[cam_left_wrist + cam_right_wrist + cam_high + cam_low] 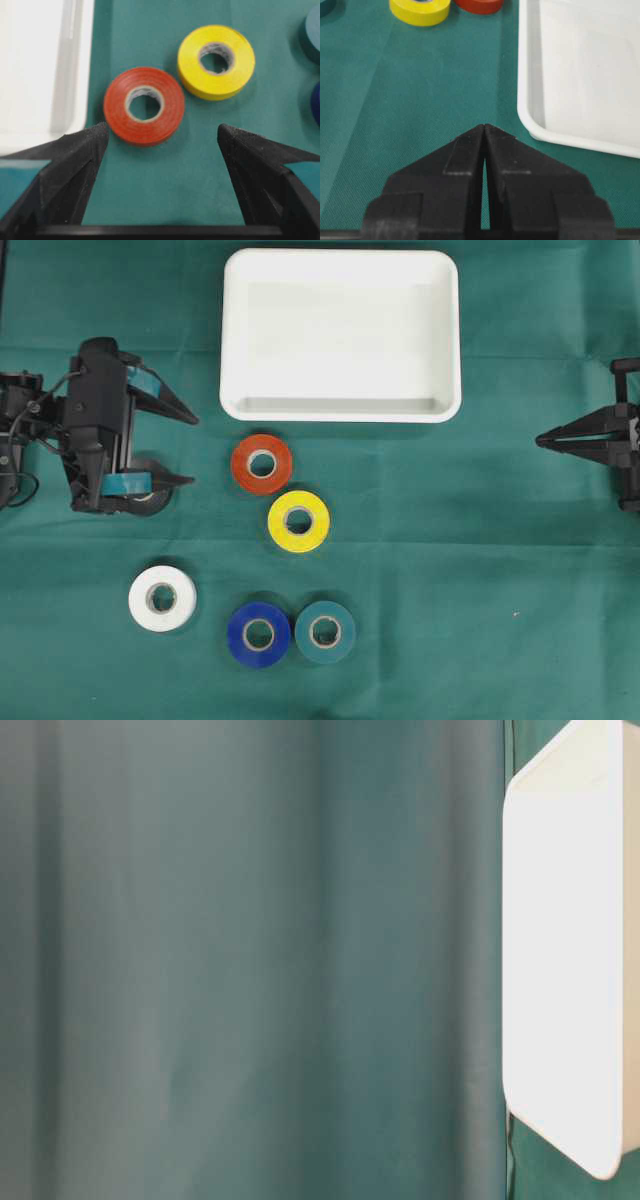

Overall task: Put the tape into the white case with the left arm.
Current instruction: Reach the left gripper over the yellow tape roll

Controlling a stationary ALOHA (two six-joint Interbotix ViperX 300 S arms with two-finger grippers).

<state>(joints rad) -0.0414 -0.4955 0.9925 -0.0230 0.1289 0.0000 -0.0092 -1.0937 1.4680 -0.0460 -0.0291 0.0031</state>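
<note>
The white case [340, 335] lies empty at the back middle of the green cloth. Several tape rolls lie flat in front of it: red [262, 464], yellow [298, 521], white [162, 598], blue [259, 634] and teal [325, 632]. My left gripper [195, 450], with teal bands, is open and empty, left of the red roll. In the left wrist view the gripper [162, 135] points at the red roll [144, 105], which lies just beyond the tips, with the yellow roll [216, 61] behind. My right gripper [540, 440] is shut and empty at the far right.
A dark roll [152, 498] lies partly hidden under the left arm. The case corner [40, 75] is just right of the left gripper's back finger. The case rim [525, 100] lies left of the right gripper [484, 127] and farther back. The table-level view shows the case [570, 950] and blurred cloth.
</note>
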